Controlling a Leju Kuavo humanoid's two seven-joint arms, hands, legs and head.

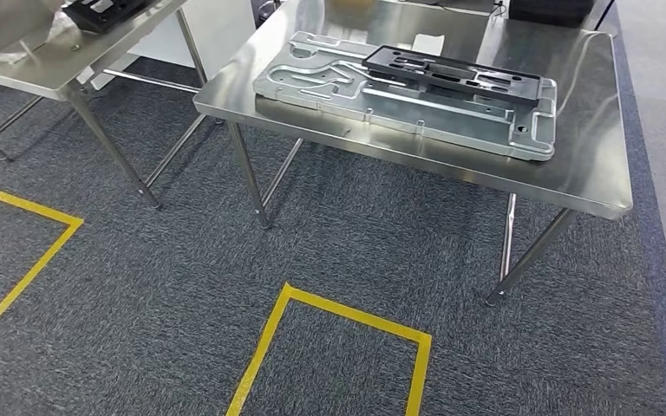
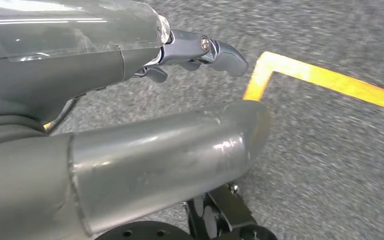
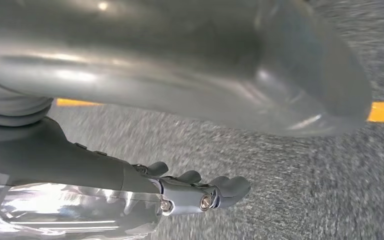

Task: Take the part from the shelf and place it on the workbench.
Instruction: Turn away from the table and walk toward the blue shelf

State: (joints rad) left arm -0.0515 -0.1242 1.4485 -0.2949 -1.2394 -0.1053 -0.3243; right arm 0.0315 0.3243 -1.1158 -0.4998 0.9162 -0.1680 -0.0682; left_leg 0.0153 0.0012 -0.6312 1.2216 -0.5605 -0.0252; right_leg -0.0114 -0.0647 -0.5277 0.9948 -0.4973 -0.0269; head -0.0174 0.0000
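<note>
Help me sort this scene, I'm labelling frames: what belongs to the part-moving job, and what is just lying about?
Job: black part on silver plate, steel workbench, left hand, right hand, both holding nothing.
Lying about: second table, yellow floor tape.

The part (image 1: 464,75) is a long, flat black piece with rectangular cut-outs and a raised rim. It lies flat on top of a larger silver machined plate (image 1: 381,104), toward that plate's far long edge, its length running with the plate's, from about ten o'clock down to four o'clock in the head view. The plate itself lies flat on the workbench (image 1: 590,173), a shiny steel table on thin legs. Both part and plate sit around one o'clock in that view, well inside the table's edges.
</note>
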